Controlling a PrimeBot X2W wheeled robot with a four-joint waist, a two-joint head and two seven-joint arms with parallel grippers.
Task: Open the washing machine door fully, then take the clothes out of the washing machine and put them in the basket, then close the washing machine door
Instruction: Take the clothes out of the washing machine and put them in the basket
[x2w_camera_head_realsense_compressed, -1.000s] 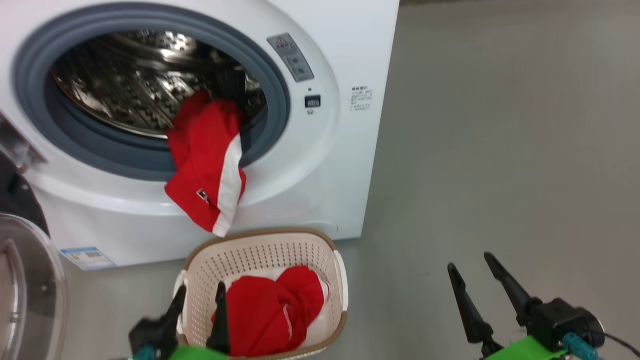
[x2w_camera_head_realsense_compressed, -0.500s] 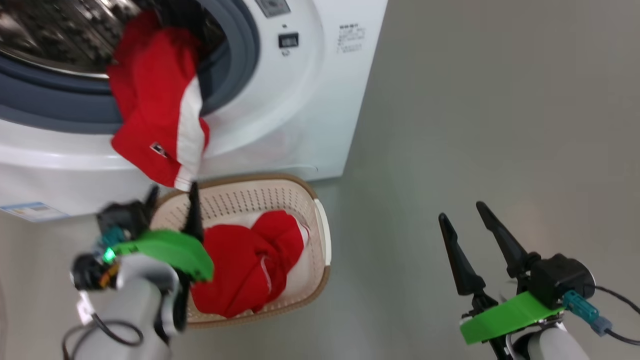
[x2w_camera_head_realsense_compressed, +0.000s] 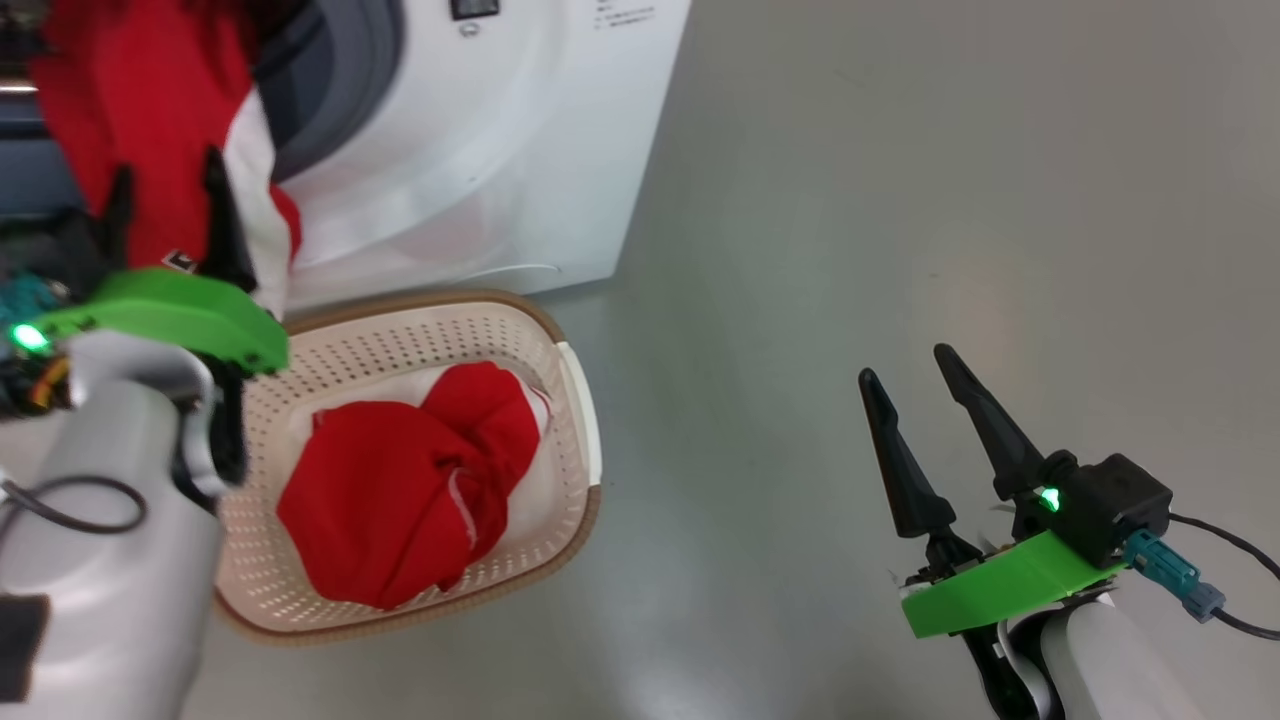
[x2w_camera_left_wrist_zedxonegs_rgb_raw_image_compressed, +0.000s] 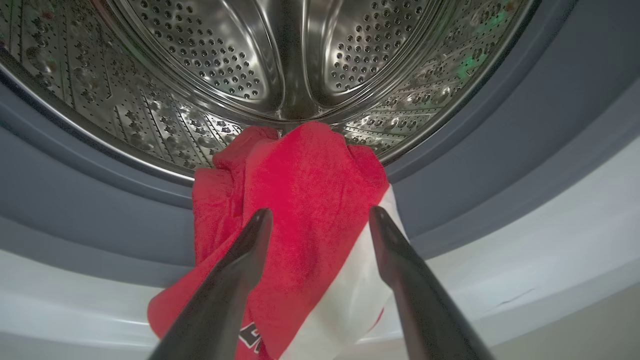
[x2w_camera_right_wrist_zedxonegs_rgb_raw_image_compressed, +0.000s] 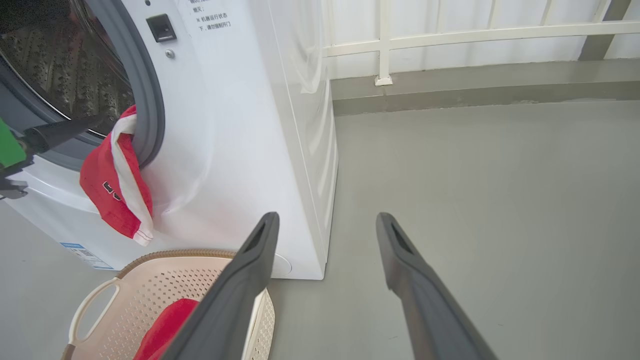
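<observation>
The washing machine (x2w_camera_head_realsense_compressed: 480, 150) stands at the upper left with its steel drum (x2w_camera_left_wrist_zedxonegs_rgb_raw_image_compressed: 280, 60) open; its door is out of view. A red garment with a white stripe (x2w_camera_head_realsense_compressed: 130, 110) hangs out of the drum over the blue-grey gasket (x2w_camera_left_wrist_zedxonegs_rgb_raw_image_compressed: 100, 210). My left gripper (x2w_camera_head_realsense_compressed: 167, 175) is open right in front of this cloth (x2w_camera_left_wrist_zedxonegs_rgb_raw_image_compressed: 300, 175), its fingers on either side of the fabric, not closed. Below sits the basket (x2w_camera_head_realsense_compressed: 575, 400) with more red clothes (x2w_camera_head_realsense_compressed: 400, 490) inside. My right gripper (x2w_camera_head_realsense_compressed: 906, 366) stands open and empty over the floor to the right.
The right wrist view shows the machine's side (x2w_camera_right_wrist_zedxonegs_rgb_raw_image_compressed: 300, 150), the hanging garment (x2w_camera_right_wrist_zedxonegs_rgb_raw_image_compressed: 107, 175), the basket (x2w_camera_right_wrist_zedxonegs_rgb_raw_image_compressed: 165, 285) and a finger of the left gripper (x2w_camera_right_wrist_zedxonegs_rgb_raw_image_compressed: 60, 132). A white railing (x2w_camera_right_wrist_zedxonegs_rgb_raw_image_compressed: 450, 35) and a low kerb close off the grey floor (x2w_camera_right_wrist_zedxonegs_rgb_raw_image_compressed: 475, 200) behind.
The head camera has swung, shifting the whole scene up and left. My left gripper has moved from over the basket to the hanging red garment. Both grippers stayed open.
</observation>
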